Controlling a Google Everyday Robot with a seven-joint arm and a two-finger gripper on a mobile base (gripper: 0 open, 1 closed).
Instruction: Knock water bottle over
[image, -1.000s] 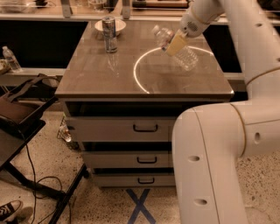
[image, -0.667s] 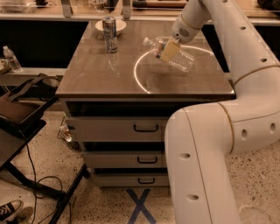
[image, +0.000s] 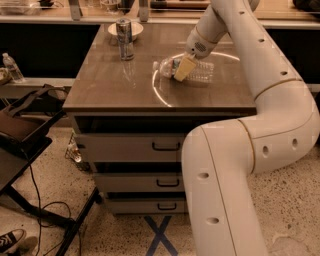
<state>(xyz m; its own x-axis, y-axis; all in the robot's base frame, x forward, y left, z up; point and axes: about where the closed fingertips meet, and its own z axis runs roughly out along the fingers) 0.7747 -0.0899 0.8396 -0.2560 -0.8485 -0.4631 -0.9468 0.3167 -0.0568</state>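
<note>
Now | water bottle (image: 201, 73) on its side on table (image: 110, 87) | gripper (image: 182, 69) over its middle, partly hiding it | grip state: cannot tell

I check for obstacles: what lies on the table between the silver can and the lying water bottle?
In the camera view, only bare tabletop lies between silver can and water bottle. The tool is over the bottle.
</note>
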